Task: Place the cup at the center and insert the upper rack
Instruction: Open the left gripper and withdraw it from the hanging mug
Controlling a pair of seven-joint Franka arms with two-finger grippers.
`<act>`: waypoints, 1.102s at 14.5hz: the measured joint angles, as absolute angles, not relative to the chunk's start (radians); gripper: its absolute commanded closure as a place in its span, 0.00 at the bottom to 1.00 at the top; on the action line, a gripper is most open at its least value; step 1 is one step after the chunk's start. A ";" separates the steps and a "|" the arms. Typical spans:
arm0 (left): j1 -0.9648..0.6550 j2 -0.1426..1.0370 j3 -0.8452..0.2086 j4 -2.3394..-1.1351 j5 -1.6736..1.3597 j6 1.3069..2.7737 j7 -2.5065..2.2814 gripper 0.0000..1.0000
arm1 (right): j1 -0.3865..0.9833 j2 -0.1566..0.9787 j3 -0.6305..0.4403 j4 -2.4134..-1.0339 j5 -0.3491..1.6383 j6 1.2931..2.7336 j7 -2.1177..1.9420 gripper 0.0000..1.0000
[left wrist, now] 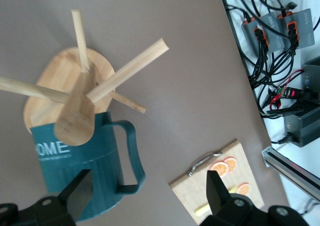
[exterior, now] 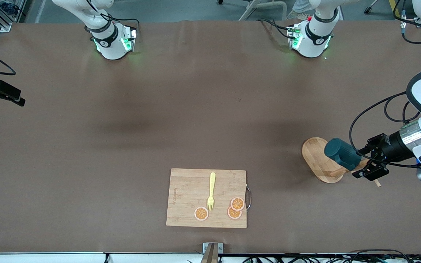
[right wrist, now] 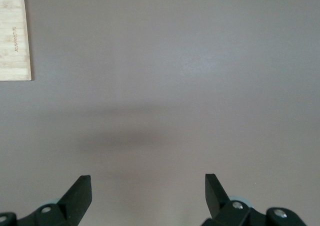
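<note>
A: Where is the cup [exterior: 341, 153]?

B: Hung on a peg of the rack [exterior: 319, 159], mouth turned away from the front camera. The rack stands on the worktop [exterior: 122, 146] toward the left arm's end, its oval base flat on the surface.

A: Left hand [exterior: 370, 164]?

B: At the rack, just beside the cup. Fingers [left wrist: 79, 192] apart with the cup's handle between them; they clamp nothing.

A: Any contact with the cup?

B: Cannot tell from these views.

A: Right hand [right wrist: 148, 195]?

B: Waiting over bare worktop near the right arm's end, fingers apart, empty.

A: Other items?

B: A cutting board [exterior: 207, 198] lies near the front edge, well apart from the rack. On it: a yellow fork [exterior: 211, 191] and three orange slices [exterior: 235, 208].
</note>
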State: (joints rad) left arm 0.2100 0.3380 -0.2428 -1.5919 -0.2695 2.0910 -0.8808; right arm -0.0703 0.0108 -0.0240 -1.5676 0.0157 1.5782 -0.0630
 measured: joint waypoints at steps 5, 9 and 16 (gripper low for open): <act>0.212 0.258 -0.241 -1.591 -0.207 1.977 -0.663 0.00 | -0.070 0.011 -0.023 -1.567 0.016 1.580 -0.063 0.00; 0.229 0.167 -0.229 -1.590 -0.146 1.845 -0.380 0.00 | -0.070 0.011 -0.024 -1.567 0.015 1.580 -0.063 0.00; 0.045 0.074 -0.059 -1.591 -0.122 1.805 -0.206 0.00 | -0.070 0.011 -0.023 -1.567 0.015 1.580 -0.063 0.00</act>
State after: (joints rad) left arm 0.0454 0.0738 -0.0590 -1.5907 -0.1217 1.8047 -0.2062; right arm -0.0702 0.0108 -0.0234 -1.5668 0.0152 1.5797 -0.0630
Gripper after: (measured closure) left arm 0.000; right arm 0.000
